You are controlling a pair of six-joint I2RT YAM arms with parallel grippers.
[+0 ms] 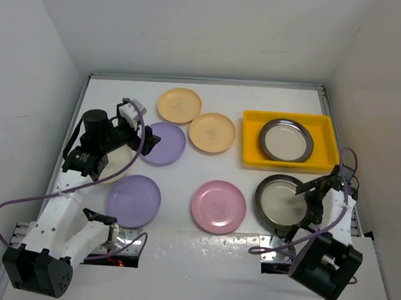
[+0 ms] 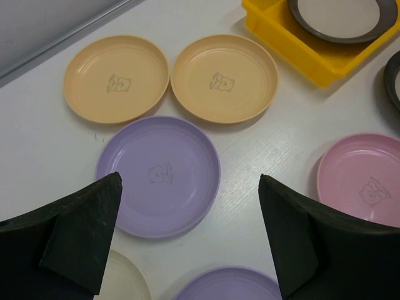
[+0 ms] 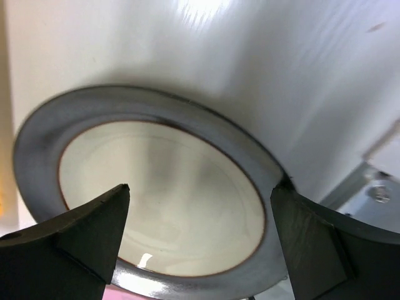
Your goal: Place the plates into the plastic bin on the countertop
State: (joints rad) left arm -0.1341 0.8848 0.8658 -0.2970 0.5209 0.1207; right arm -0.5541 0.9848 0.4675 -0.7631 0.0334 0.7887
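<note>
Right gripper (image 3: 200, 212) is hovering spread wide over the near rim of the dark plate (image 3: 162, 187). I can't tell whether it's touching. That plate is lying flat on the desk (image 1: 185, 177) at lower right of the top view, just below the yellow bin (image 1: 249, 142), which is holding a second dark plate (image 1: 286, 140).

Left gripper (image 2: 187, 219) is also spread and empty, hanging over a lavender plate (image 2: 159, 175) at centre left.

Handling guess: the dark plate is looking stiff and glossy, so probably slippery and heavier than the plastic ones. Lying flat, it's offering only the raised rim, so pinch there, one finger over and one under the outer edge. Expect it to be tipping from that single hold.

Views: right wrist is showing rim gloss and finger spacing, just a sliver of bin. Top view is giving bin position and the whole layout. Left wrist is showing bear prints on the orange plates (image 2: 115, 78) and pink plate (image 2: 362, 181), plus a sliver of cream plate (image 2: 125, 281) that the arm is mostly hiding from above.
</note>
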